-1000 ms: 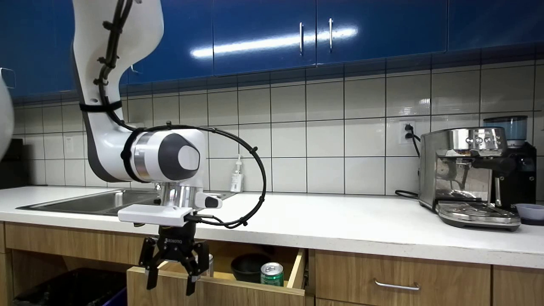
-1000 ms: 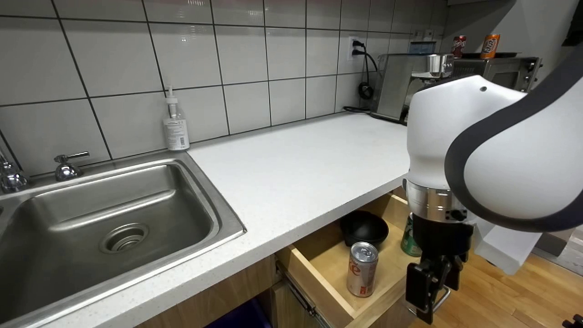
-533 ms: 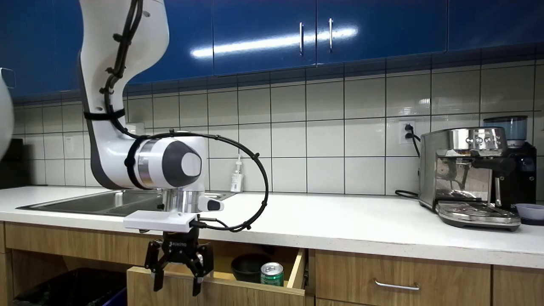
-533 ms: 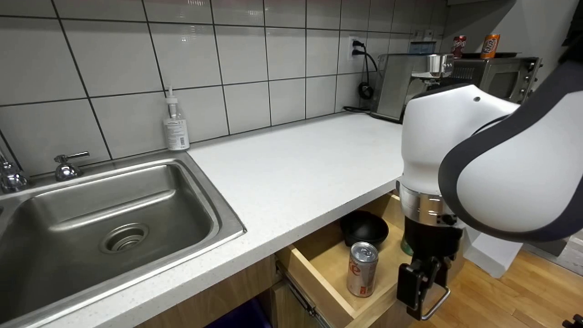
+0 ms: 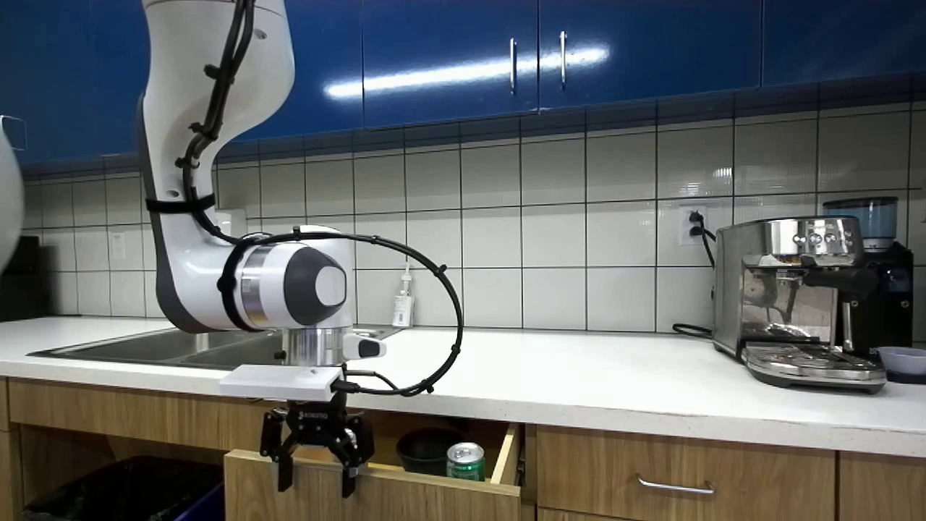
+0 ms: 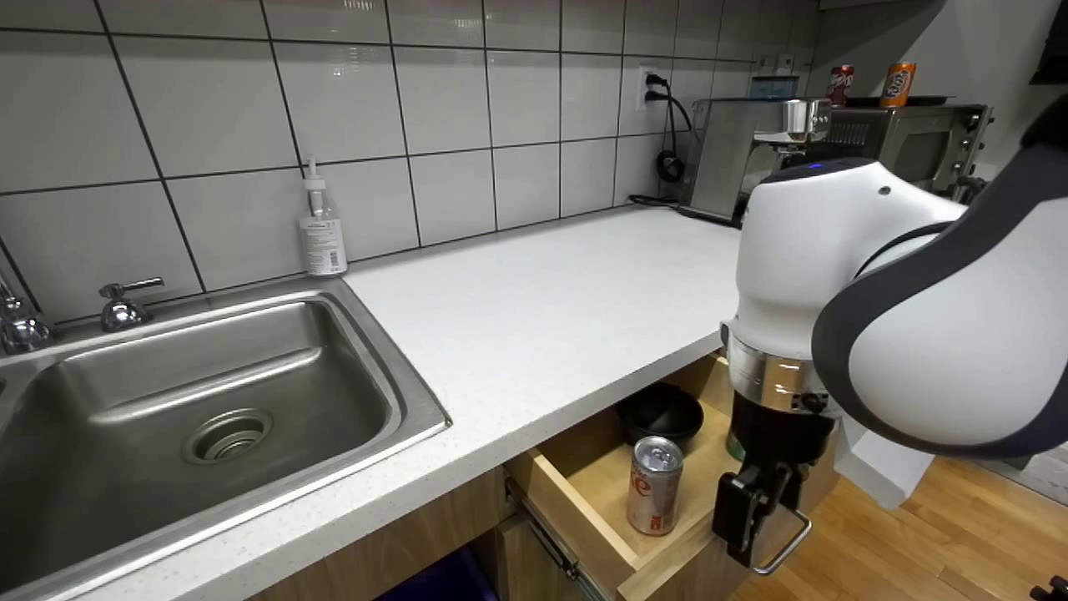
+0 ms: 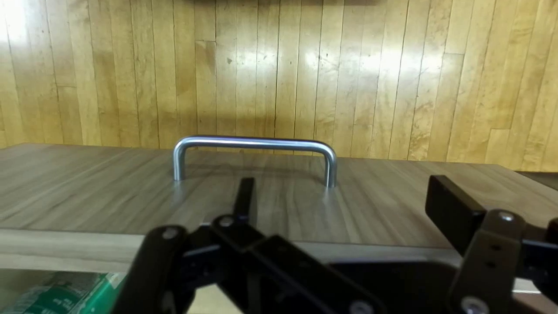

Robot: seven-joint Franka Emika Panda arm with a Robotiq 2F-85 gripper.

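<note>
A pulled-out wooden drawer (image 5: 427,499) sits below the counter. My black gripper (image 5: 317,483) points down just outside its front panel, fingers wide apart with nothing between them. In the wrist view the gripper (image 7: 342,187) spans part of that panel, close to the metal bar handle (image 7: 255,141); whether a finger touches the wood I cannot tell. Inside the drawer, a silver-and-red can (image 6: 655,492) stands near a black bowl (image 6: 663,411). A green can (image 5: 465,467) is also there, mostly hidden behind my gripper in an exterior view (image 6: 734,446).
The white countertop (image 5: 550,369) overhangs the drawer. A steel sink (image 6: 234,376) and a soap bottle (image 6: 323,229) lie to one side, an espresso machine (image 5: 792,289) to the other. A dark bin (image 5: 130,485) stands under the counter.
My gripper has come lower and shifted slightly along the drawer front, fingers still apart. The drawer has slid inward a little, carrying the cans and bowl with it.
</note>
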